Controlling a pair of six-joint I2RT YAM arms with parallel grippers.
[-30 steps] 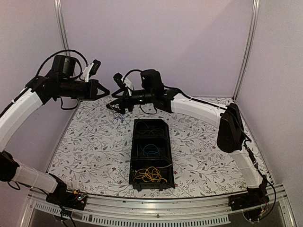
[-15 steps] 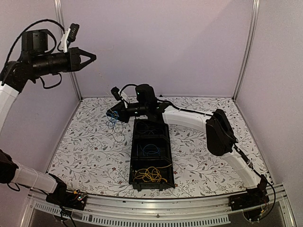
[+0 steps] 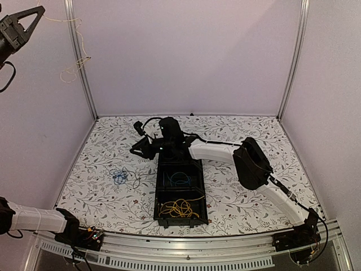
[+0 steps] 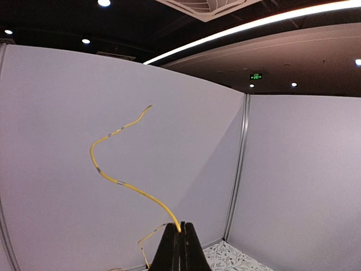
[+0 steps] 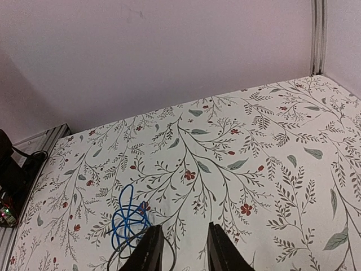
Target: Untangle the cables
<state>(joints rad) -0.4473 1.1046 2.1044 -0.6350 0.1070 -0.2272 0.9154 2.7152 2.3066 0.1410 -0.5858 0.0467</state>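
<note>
High in the top-left corner, my left gripper (image 3: 35, 11) is shut on a thin yellow cable (image 3: 73, 53) that trails down along the wall post. In the left wrist view the pressed-together fingertips (image 4: 180, 228) pinch that yellow cable (image 4: 121, 183), which curls upward. My right gripper (image 3: 137, 149) hovers low over the table by the tray's far left corner. Its fingers (image 5: 148, 248) stand apart with nothing between them. A blue cable bunch (image 5: 127, 217) with a dark wire (image 5: 113, 257) lies on the cloth just left of them, and it is the blue cable bunch (image 3: 118, 176) in the top view.
A black three-compartment tray (image 3: 155, 197) sits mid-table, with blue cables (image 3: 179, 179) in its middle compartment and yellow cables (image 3: 179, 209) in its near one. The flowered cloth (image 3: 248, 141) covers the table. Walls close in the left, back and right sides.
My left arm has swung up and to the left, pulling the yellow cable free. The blue bunch has ended up on the cloth further left. My right gripper came down toward the tray's far end.
</note>
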